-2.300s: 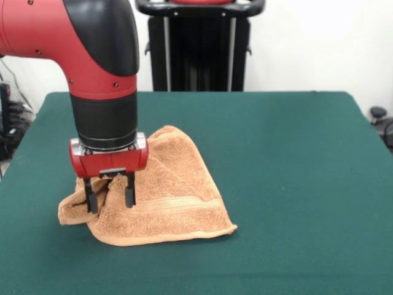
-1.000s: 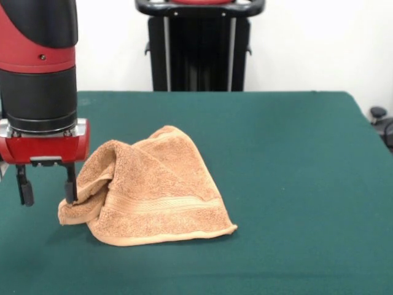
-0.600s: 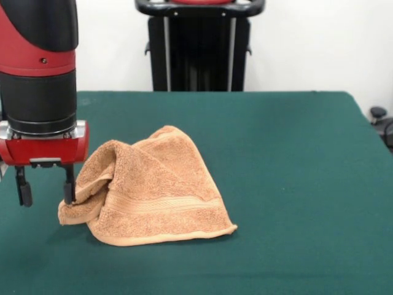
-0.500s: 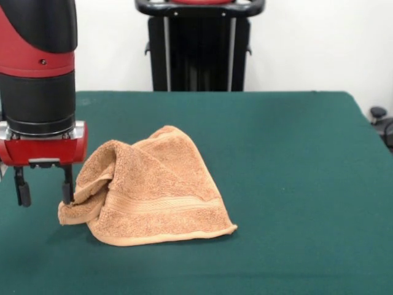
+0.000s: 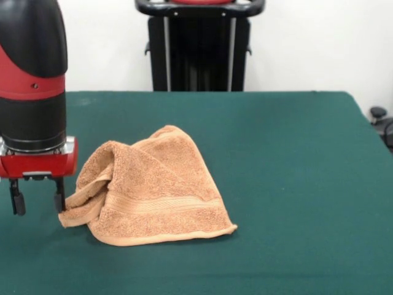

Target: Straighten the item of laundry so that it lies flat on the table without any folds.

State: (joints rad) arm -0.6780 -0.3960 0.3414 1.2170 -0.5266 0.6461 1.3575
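Towel point(image 5: 150, 193) is sitting bunched up on the table point(image 5: 295, 160); gripper point(image 5: 37, 203) is hovering wide open and empty beside its corner, probably needing to grab it next.

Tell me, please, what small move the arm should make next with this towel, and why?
Probably shift the open end effector sideways over the hand towel corner beside it and close. The towel is bunched, one flap humped up over the rest, and the fingers stand empty just off its edge on the table.

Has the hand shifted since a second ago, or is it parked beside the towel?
Yes. The hand has slid toward the picture's left edge, away from the pedestal; its fingers stand open at the towel's left corner.
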